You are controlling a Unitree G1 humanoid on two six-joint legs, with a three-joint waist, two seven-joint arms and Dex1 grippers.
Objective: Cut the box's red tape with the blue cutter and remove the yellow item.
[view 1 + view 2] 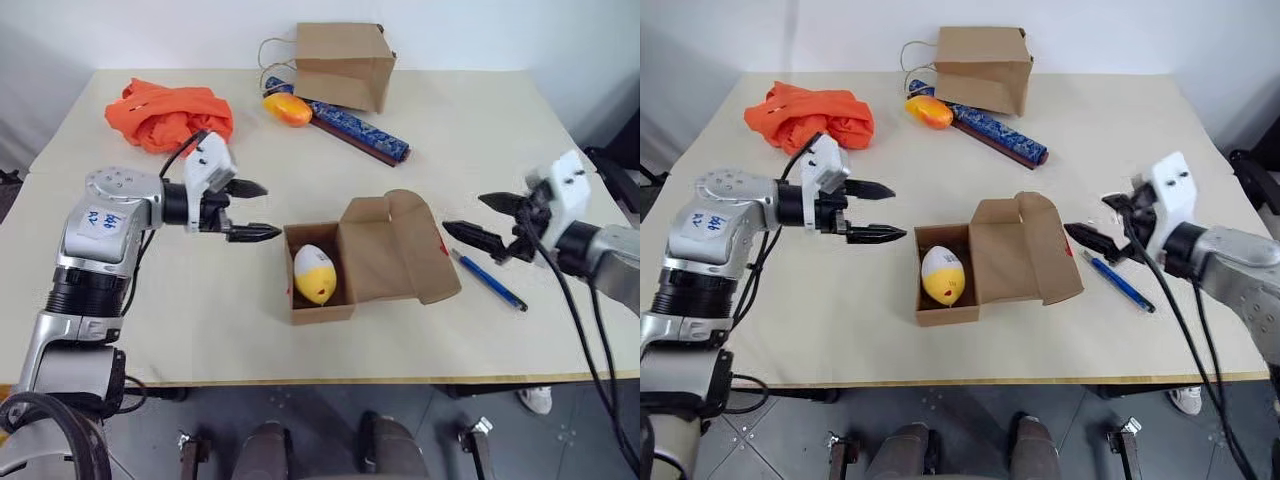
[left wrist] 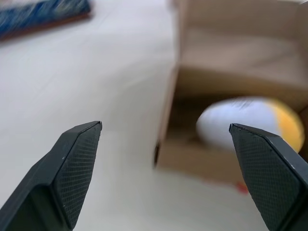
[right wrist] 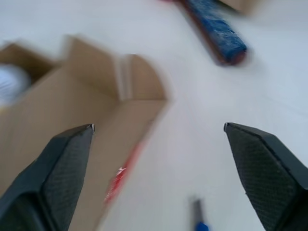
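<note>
White sticker with blue handwriting on the left arm [image 1: 101,219], not legible

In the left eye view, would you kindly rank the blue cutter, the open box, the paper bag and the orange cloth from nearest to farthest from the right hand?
1. Blue cutter: lying on the table just below the right hand.
2. Box: open, mid-table, to the hand's left.
3. Paper bag: at the table's far edge.
4. Orange cloth: far left corner.
</note>
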